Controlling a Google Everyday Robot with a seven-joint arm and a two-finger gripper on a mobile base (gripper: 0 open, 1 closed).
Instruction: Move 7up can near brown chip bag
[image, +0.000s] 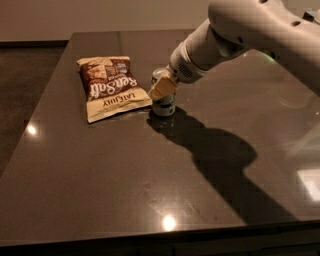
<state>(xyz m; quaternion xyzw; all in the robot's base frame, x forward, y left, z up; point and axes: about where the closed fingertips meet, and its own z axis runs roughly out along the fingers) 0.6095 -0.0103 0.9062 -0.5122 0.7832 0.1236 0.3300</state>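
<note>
The 7up can (164, 104) stands upright on the dark table (125, 175), just right of the brown chip bag (111, 86), close to its lower right corner. The bag lies flat, with a brown centre, white lettering and cream edges. My gripper (163, 88) is at the can's top, reaching in from the upper right on the white arm (235, 35). It covers some of the can's upper part, and only the can's top rim and lower body show.
The arm casts a wide shadow (220, 155) across the table to the right of the can. The table's front edge (160, 235) runs along the bottom. A dark floor (25, 80) lies beyond the left edge.
</note>
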